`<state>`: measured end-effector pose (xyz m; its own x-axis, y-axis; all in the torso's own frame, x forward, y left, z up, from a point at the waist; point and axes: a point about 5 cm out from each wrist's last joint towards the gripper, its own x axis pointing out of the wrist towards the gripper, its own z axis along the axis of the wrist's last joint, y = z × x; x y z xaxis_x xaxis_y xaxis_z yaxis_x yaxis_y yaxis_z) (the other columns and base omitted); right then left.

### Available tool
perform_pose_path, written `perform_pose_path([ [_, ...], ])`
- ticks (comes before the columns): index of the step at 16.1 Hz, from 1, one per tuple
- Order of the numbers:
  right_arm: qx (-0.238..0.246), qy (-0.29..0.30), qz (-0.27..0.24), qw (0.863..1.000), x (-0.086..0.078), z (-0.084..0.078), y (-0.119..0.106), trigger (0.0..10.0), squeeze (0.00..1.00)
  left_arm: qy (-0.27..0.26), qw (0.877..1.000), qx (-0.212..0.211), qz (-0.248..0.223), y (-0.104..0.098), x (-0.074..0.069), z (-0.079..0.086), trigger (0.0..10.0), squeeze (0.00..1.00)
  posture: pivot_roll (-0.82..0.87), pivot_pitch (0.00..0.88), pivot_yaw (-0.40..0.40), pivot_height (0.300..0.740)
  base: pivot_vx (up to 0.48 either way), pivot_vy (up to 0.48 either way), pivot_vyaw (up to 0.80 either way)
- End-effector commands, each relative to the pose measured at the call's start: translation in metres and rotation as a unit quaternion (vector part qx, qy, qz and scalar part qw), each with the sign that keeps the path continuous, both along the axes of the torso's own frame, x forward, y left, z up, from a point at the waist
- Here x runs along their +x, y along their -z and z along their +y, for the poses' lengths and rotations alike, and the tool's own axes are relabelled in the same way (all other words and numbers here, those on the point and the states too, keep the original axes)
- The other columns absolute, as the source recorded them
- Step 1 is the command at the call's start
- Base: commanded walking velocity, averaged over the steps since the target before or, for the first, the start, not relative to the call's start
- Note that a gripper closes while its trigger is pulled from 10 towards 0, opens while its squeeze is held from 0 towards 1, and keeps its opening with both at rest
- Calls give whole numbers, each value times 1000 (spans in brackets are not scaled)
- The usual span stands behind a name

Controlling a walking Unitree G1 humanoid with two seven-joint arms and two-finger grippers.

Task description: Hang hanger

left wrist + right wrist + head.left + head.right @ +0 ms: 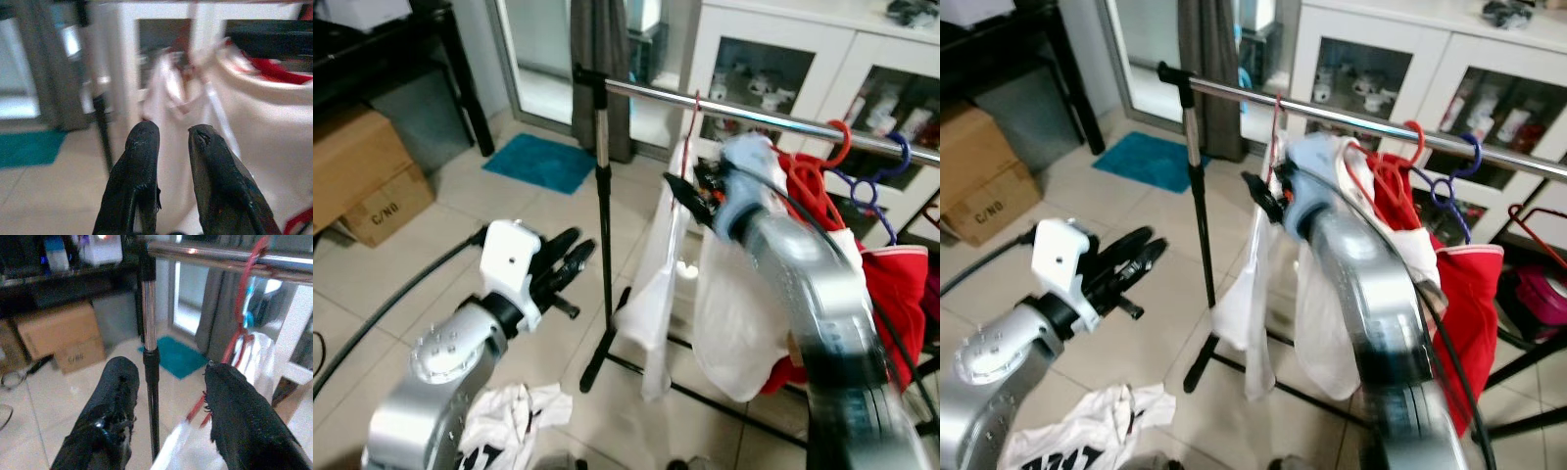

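A red hanger [695, 110] carrying a white garment [734, 323] hooks over the chrome rail [754, 116] of a clothes rack; its hook [244, 298] shows on the rail in the right wrist view. My right gripper [690, 196] is raised just below the rail beside that hanger. It is open [171, 367], with nothing gripped between its fingers. My left gripper [570, 253] is held low to the left of the rack's upright pole [603, 196]. Its fingers [142, 147] stand a narrow gap apart and hold nothing.
Further right on the rail hang a red hanger [842, 137], a purple hanger [891, 152] and a red garment [891, 284]. A white shirt [509, 411] lies on the tiles by my left arm. Cardboard boxes [362, 176], a teal mat [543, 162] and a white cabinet [783, 59] ring the area.
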<state>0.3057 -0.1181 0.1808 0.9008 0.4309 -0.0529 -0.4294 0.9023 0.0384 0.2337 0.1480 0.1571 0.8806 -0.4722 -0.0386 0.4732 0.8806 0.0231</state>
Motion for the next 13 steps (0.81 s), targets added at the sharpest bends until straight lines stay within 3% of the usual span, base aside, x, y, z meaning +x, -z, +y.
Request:
perform_pose_path([
  [1,-16,20,-18,1000,-6,-3,-2,10000,1000,-22,1000,0,-5,1,2,3,10000,0,9,0,33,740,0,0,0],
  [4,-18,60,-11,998,-25,-7,16,10000,1000,-29,1000,-5,2,7,4,-2,10000,0,-6,0,40,740,0,-248,0],
  [7,15,89,-27,996,-33,-8,16,10000,1000,-32,999,-6,1,15,10,-8,10000,0,-23,0,54,740,0,-384,0],
  [13,21,106,-59,992,-28,-7,3,10000,1000,-25,999,-9,-17,10,20,-11,10000,0,-31,0,48,740,0,-347,79],
])
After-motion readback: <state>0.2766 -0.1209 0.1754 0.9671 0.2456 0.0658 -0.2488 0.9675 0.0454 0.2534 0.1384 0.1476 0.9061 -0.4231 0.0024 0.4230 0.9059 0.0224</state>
